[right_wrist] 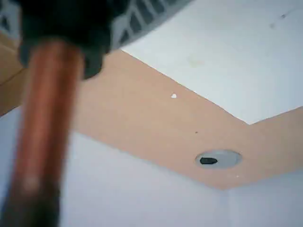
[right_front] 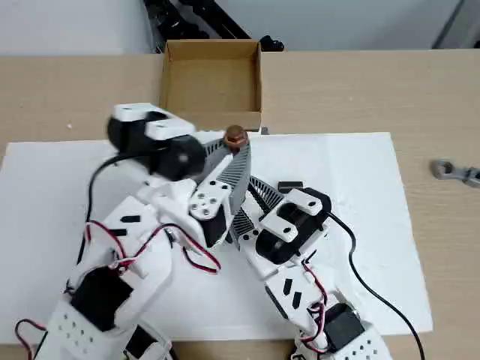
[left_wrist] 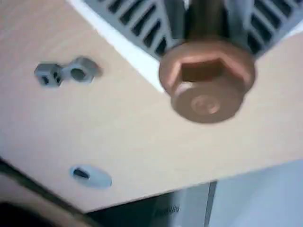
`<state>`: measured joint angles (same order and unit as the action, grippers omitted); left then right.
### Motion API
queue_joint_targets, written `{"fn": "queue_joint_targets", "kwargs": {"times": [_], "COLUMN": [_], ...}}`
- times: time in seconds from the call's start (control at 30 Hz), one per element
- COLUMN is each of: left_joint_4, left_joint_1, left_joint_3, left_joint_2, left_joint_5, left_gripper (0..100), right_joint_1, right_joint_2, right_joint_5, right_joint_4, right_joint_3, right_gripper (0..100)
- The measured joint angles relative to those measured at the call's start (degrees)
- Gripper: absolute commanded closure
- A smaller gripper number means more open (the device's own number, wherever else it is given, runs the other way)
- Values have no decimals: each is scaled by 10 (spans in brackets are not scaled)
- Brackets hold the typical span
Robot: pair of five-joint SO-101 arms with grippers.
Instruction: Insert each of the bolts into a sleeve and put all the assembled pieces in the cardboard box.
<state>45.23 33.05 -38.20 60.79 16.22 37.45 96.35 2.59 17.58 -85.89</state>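
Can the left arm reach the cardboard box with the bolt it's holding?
Probably yes. Its fingers hold the bolt just in front of the cardboard box, whose top is open, and nothing stands between them. The right arm sits close beside and might get in the way.

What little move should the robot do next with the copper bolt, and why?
Probably guide the bolt into the dark sleeve in the right gripper. The left gripper holds it just short of the box's front wall, and the right gripper holds the sleeve for its shank.
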Motion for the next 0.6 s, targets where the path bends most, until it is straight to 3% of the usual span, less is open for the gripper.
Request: {"fn": "queue_joint_targets", "kwargs": {"times": [0.4,0.6], "left_joint_4": [-1,-42], "left_joint_1": [-40,-41], "left_joint_3": [-3,-33], "left_joint_2": [0,0], "left_joint_5": [0,0], "left_gripper": [995,995], "right_joint_1": [0,0], "right_joint_2": [0,0], "right_joint_5": [0,0], "right_joint_4": [0,0], "right_joint_3": [0,0], "right_gripper": [994,994]}}
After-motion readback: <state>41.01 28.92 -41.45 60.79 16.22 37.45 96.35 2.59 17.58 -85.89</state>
